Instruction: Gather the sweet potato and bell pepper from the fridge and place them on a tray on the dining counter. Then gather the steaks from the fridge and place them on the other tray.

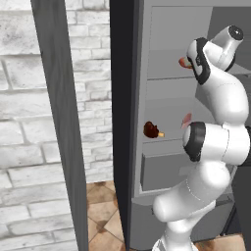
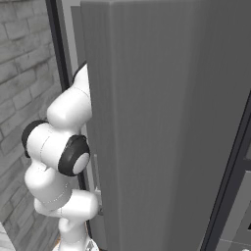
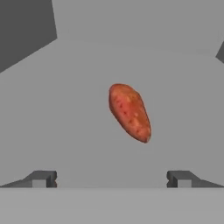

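The tall plain grey fridge (image 1: 162, 98) stood open, its grey shelves and a drawer front exposed in the left base view. The white arm with dark joints reached up into the fridge's upper part. In the hand view, the elongated orange-red sweet potato (image 3: 129, 112) with darker red speckles lay on a flat grey shelf surface inside the fridge, tilted with its narrower end pointing lower right in that view. The two-finger gripper (image 3: 111, 178) was spread wide and empty, its two dark fingertips (image 3: 43, 178) standing far apart near the bottom of that view, with the sweet potato lying beyond them and roughly between their lines, touching neither. In the left base view, a small orange-red bit of the sweet potato (image 1: 185, 62) showed on the fridge's upper shelf, just beside the arm's dark wrist joint, which hid most of it.

On the fridge's next shelf down, a small dark reddish-brown item (image 1: 151, 129) with a pale orange end rested near the shelf's front edge; what it was could not be told. Further right on that same shelf, a pinkish sliver (image 1: 186, 120) peeked out from behind the arm's elbow joint, too hidden to identify. Left of the fridge stood a whitish-grey brick wall (image 1: 29, 122) and, below it, a brown tiled floor (image 1: 105, 215). In the right base view, the fridge's broad plain grey door (image 2: 166, 127) stood in front of the arm's upper part.
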